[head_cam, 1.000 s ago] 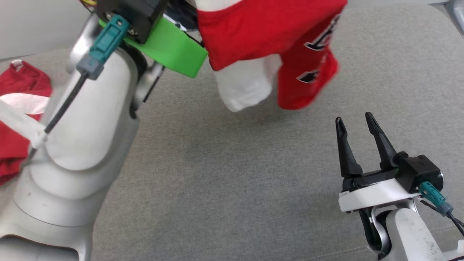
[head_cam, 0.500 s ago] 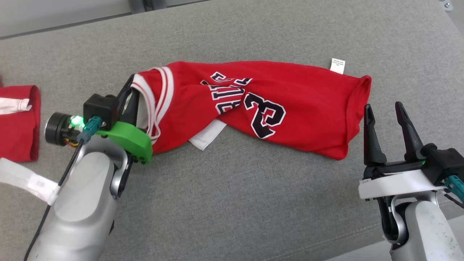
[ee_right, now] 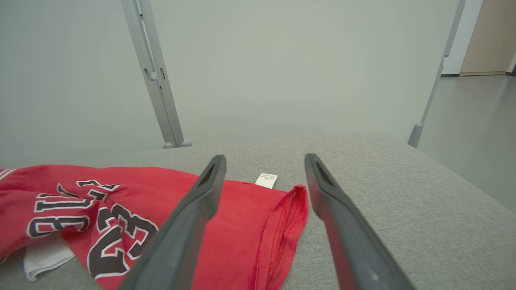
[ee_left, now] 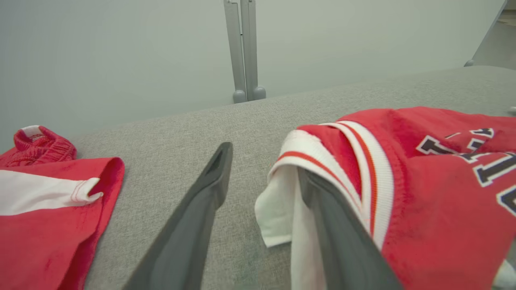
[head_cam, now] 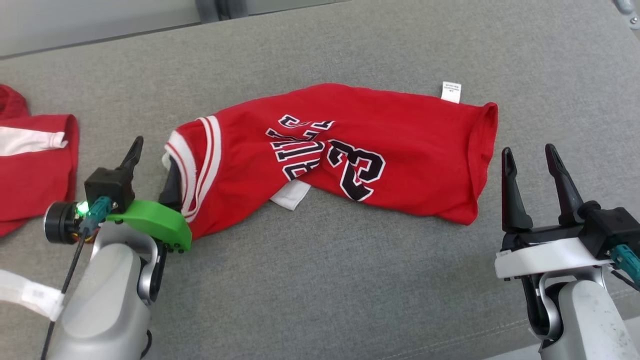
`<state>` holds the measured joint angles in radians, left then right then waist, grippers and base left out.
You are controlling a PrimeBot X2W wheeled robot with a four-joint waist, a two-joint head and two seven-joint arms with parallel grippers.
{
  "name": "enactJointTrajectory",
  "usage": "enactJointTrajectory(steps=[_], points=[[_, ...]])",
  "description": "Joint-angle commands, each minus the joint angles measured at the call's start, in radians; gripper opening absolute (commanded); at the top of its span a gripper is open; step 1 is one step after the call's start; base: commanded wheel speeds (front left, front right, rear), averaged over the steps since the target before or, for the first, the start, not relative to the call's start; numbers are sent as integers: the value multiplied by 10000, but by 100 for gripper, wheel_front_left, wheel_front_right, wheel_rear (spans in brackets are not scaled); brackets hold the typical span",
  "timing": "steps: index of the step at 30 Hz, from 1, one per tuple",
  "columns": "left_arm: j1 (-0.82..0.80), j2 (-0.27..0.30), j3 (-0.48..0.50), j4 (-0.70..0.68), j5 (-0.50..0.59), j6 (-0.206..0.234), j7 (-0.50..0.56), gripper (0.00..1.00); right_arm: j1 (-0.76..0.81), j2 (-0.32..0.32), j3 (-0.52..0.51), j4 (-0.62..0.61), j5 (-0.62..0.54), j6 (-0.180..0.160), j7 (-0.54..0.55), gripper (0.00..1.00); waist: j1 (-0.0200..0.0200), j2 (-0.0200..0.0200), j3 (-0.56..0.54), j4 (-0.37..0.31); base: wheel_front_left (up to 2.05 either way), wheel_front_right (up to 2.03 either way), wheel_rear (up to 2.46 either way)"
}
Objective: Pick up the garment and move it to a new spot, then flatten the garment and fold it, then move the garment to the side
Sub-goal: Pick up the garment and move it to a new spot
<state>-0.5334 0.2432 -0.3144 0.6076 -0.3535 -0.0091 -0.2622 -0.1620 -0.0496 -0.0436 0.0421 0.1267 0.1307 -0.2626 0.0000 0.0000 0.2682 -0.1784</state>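
Observation:
The garment [head_cam: 350, 150], a red jersey with white trim and dark lettering, lies crumpled in a long band across the grey cushion [head_cam: 320, 280]. My left gripper [head_cam: 152, 165] is open at the jersey's trimmed left end. One finger lies bare on the cushion, the other is tucked against the white-and-red trim [ee_left: 322, 145]. In the left wrist view the garment [ee_left: 423, 193] hangs over that finger's side. Just off the hem at the right end, my right gripper [head_cam: 528, 151] stands open and empty. The right wrist view has the garment [ee_right: 121, 201] reaching from the left edge to between the right gripper's fingers.
Another red cloth with a white stripe [head_cam: 35, 165] lies at the far left, also in the left wrist view [ee_left: 40, 209]. A white strap [head_cam: 25, 295] hangs by my left forearm. Grey metal posts [ee_left: 244, 52] [ee_right: 153, 76] stand behind the cushion's far edge.
A few seconds ago the garment hung from my shut left gripper; now it lies on the cushion. The left gripper has opened, let go and drawn back slightly. The head camera has shifted too.

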Motion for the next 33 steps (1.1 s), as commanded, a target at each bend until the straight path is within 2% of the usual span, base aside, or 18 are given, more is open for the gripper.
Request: enactJointTrajectory(steps=[1,15,28,33], points=[[289,-36,142,-210,95,-19,-35,100,151,-16,0,27,-68,1,-35,100,0,0,-236,206,0,0,0],[2812,-376,1400,-2822,607,-123,-24,100,664,-18,184,49,-676,1,-35,100,0,0,-1675,908,0,0,0],[5555,-1455,2638,-4849,875,61,-24,100,1289,-16,419,114,-820,1,-35,100,0,0,-2494,1219,0,0,0],[6073,-1700,2916,-4992,958,-123,-25,100,1519,-18,647,111,-552,1,-33,100,0,0,-2557,1279,0,0,0]])
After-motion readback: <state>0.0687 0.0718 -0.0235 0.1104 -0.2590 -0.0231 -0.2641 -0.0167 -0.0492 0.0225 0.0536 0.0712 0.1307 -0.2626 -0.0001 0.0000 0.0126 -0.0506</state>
